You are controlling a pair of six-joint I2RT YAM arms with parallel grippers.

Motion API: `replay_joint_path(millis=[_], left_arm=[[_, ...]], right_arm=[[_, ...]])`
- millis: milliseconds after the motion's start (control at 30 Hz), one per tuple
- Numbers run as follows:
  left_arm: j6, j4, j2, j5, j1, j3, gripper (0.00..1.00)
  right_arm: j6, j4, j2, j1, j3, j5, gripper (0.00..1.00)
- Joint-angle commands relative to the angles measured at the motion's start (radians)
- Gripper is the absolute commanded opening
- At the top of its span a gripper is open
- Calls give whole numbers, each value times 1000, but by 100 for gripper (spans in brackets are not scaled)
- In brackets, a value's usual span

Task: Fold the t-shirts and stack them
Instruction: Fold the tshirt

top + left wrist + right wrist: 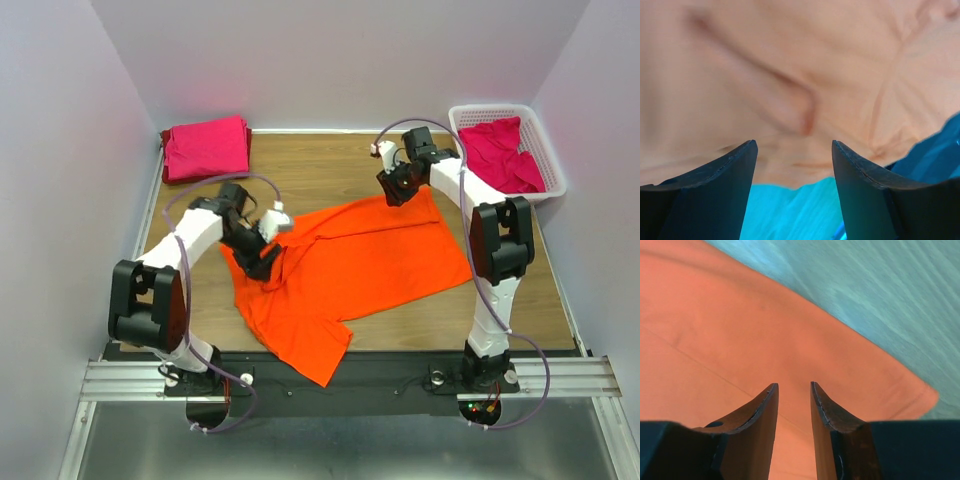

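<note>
A folded magenta t-shirt [207, 148] lies at the far left corner of the desk [320, 165], well apart from both arms.

The left arm [190, 240] reaches in over the left side of the orange t-shirt [370, 255], and the left jaws come down at that shirt's left part, where the cloth is rumpled. In the left wrist view the left jaws stand wide apart with nothing between the tips. Just beyond them the orange cloth [790, 75] fills most of the view, with a soft raised crease running across it. Its near edge lies just past the tips, and bare desk [790, 210] shows in the gap below. Whether the tips touch the cloth cannot be told.

The orange shirt is spread mostly flat across the middle of the desk, one end trailing toward the near edge.

The right arm [500, 240] bends over the shirt's far right corner. In the right wrist view the right jaws stand only slightly apart, their tips not meeting. Smooth orange cloth [740, 330] lies under and beyond them and shows through the narrow gap. The shirt's edge runs diagonally, with bare desk [880, 290] past it.

At the far right a white basket [555, 170] holds crumpled magenta t-shirts [500, 150].
</note>
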Motion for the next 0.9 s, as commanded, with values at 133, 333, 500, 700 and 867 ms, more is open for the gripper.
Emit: replay_joint_path(millis=[133,333,500,700,867], left_arm=[[-86,134,26,25,278,233,69],[-181,276,163,-51,349,248,70],[-219,361,219,-96,363,227,70],[-248,392,272,-101,367,230,70],[-255,391,304,-89,370,235,69]], right_arm=[[-70,9,38,-107,32,128,37],[-109,6,21,-158,-23,139,36],[-161,7,-39,-161,-103,182,37],[-129,4,-19,-194,-96,222,36],[-138,-8,-60,-204,-129,181,37]])
